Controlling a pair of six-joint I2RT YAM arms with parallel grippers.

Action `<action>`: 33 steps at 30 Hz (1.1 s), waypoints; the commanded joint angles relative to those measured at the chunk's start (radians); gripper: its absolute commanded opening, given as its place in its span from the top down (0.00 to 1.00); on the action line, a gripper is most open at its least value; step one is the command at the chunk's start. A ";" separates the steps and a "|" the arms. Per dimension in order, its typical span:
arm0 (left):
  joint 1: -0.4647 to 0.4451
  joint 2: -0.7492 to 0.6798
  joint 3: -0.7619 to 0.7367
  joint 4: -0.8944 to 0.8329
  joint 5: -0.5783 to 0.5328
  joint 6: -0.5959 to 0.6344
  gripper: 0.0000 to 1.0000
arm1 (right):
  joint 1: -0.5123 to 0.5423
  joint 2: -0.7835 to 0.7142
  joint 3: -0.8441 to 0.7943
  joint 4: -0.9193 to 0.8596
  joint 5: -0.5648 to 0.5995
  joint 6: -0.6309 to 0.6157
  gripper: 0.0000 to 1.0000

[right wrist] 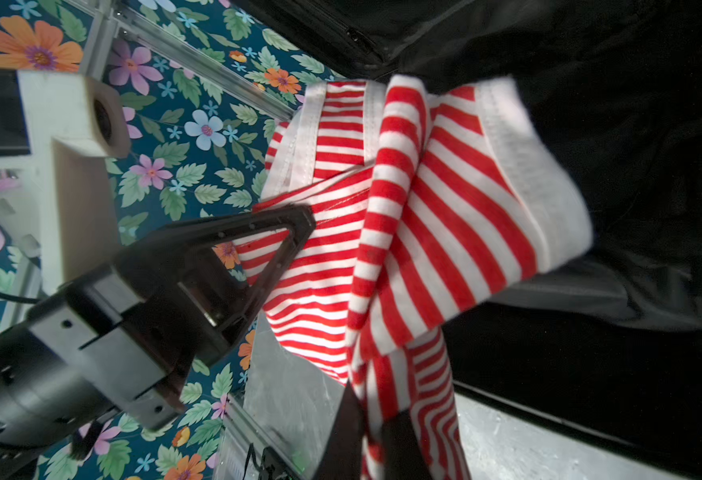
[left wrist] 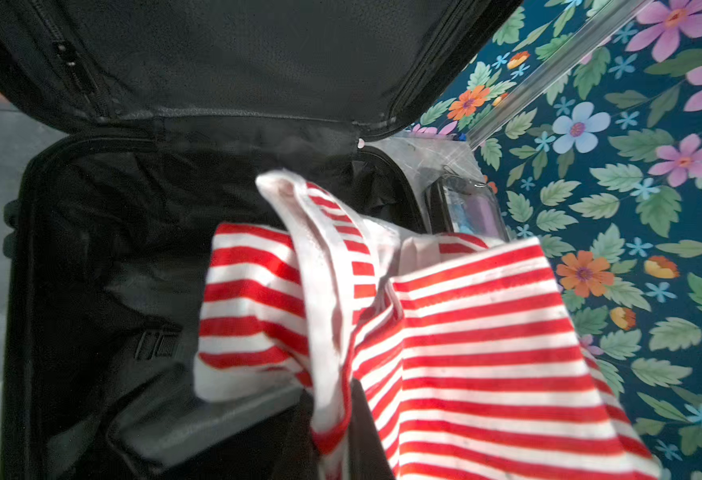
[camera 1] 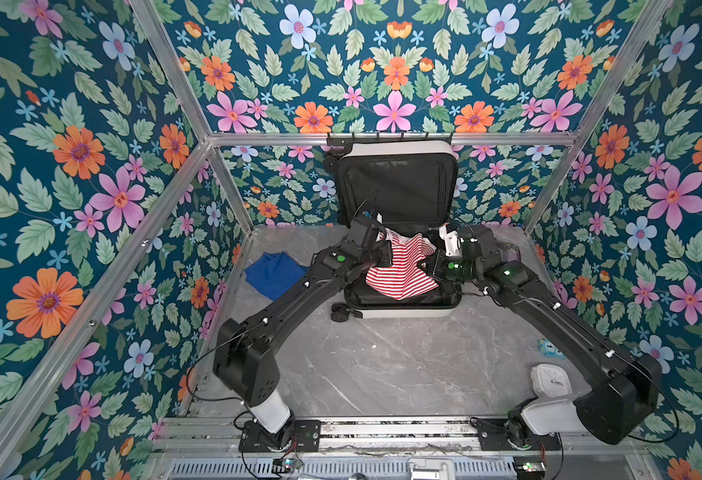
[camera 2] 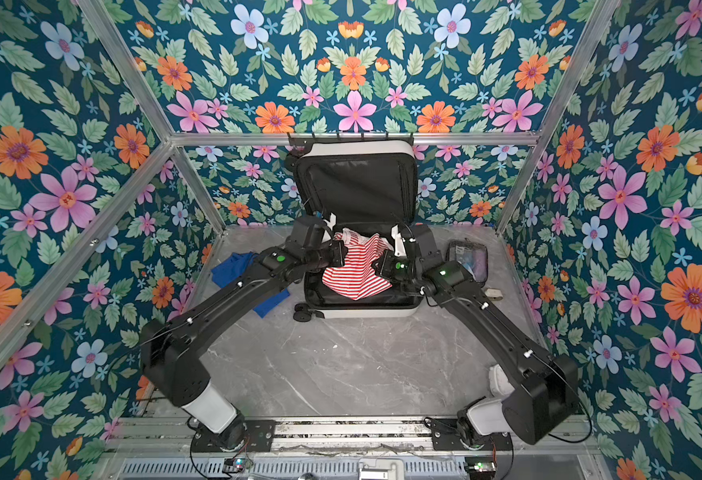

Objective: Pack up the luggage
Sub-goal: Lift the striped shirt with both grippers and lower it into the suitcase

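one suitcase [camera 1: 403, 312] [camera 2: 366, 312] lies open at the back of the grey table [camera 1: 382, 365]. its lower half is flat on the table and its lid [camera 1: 395, 183] stands up against the back wall. both halves are lined in black, and the lid holds nothing.

one red and white striped shirt [camera 1: 403, 270] [camera 2: 357, 274] [left wrist: 486, 332] [right wrist: 424, 208] hangs over the lower half, with its bottom end down inside it. whether that end touches the lining cannot be told.

there are two arms, one reaching in from each side. the left gripper [camera 1: 386, 253] [right wrist: 305, 218] has its jaws pressed together on one edge of the shirt. the right gripper [camera 1: 430, 259] [right wrist: 372, 419] is clamped on a bunched part of the same shirt.

outside the suitcase:
- one blue cloth [camera 1: 274, 274] [camera 2: 237, 270] lies crumpled on the table to its left, near it.
- one clear pouch [camera 2: 468, 259] [left wrist: 465, 208] with a black edge sits just beside its right side. something blue and purple shows inside, too blurred to name.
- one white clock [camera 1: 551, 380] lies at the near right, well apart from the suitcase.
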State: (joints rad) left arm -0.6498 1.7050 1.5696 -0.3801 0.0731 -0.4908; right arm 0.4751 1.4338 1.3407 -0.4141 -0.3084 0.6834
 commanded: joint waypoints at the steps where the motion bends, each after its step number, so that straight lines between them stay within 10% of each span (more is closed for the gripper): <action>1: 0.027 0.066 0.030 0.034 0.015 0.034 1.00 | -0.029 0.068 0.029 0.045 -0.038 -0.061 1.00; 18: 0.153 0.354 0.024 0.143 0.081 0.038 1.00 | -0.115 0.524 0.230 -0.004 -0.086 -0.101 0.98; 28: 0.159 0.336 0.039 0.126 0.037 0.066 0.60 | -0.133 0.497 0.223 -0.066 0.005 -0.109 0.46; 33: 0.159 0.257 0.040 0.105 -0.002 0.102 0.52 | -0.137 0.411 0.208 -0.082 0.048 -0.137 0.36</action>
State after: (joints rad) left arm -0.4927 1.9961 1.6032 -0.2695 0.1101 -0.4271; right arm 0.3382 1.8740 1.5486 -0.4740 -0.3065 0.5739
